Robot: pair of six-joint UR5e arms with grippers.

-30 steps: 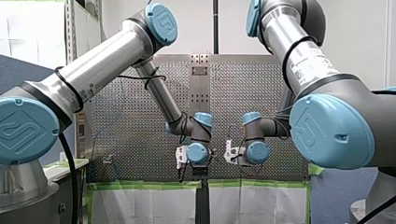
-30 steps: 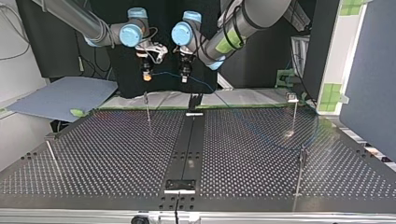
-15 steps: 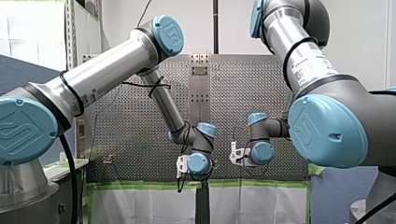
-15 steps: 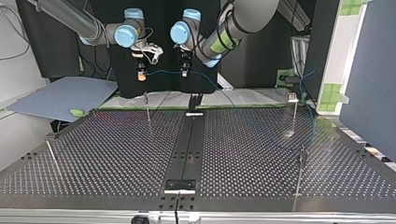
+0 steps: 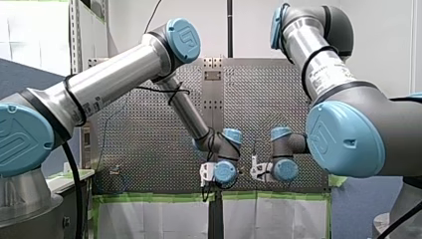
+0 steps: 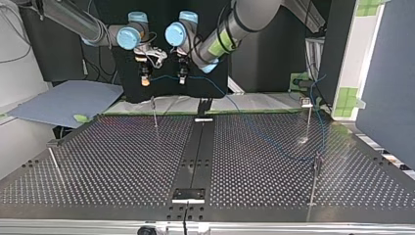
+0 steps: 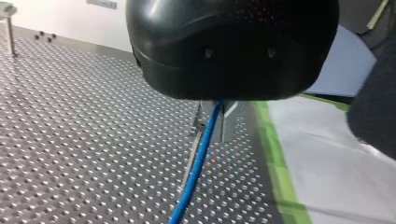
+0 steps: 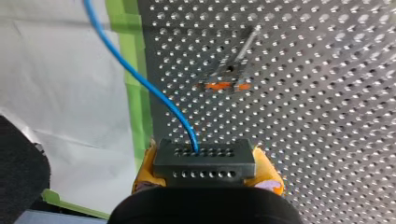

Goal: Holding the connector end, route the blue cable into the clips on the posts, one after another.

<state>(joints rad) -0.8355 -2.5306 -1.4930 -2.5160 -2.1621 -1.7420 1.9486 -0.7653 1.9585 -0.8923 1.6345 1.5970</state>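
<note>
Top view: black backdrop (image 6: pixel 274 63) across 12 o'clock, white wall (image 6: pixel 19 78) at 10. Grey-blue board (image 6: pixel 63 100) lies flat at 9 to 10, just off the perforated table (image 6: pixel 122 161). White sheet (image 6: pixel 176 104) with a green tape (image 7: pixel 275 163) border along the table's far edge. Dark blue partition (image 6: pixel 386 73) at 3, with a white upright (image 6: pixel 359 54) carrying green squares beside it. Front view: pale wall (image 5: pixel 249 25) at 12.

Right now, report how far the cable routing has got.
Done: my right claw holds the connector, my left claw grips the blue cable behind it. In hand: both hang near a post whose clip is empty. Left: that clip and the others; whether the top view's right-hand posts hold cable is unclear.
</note>
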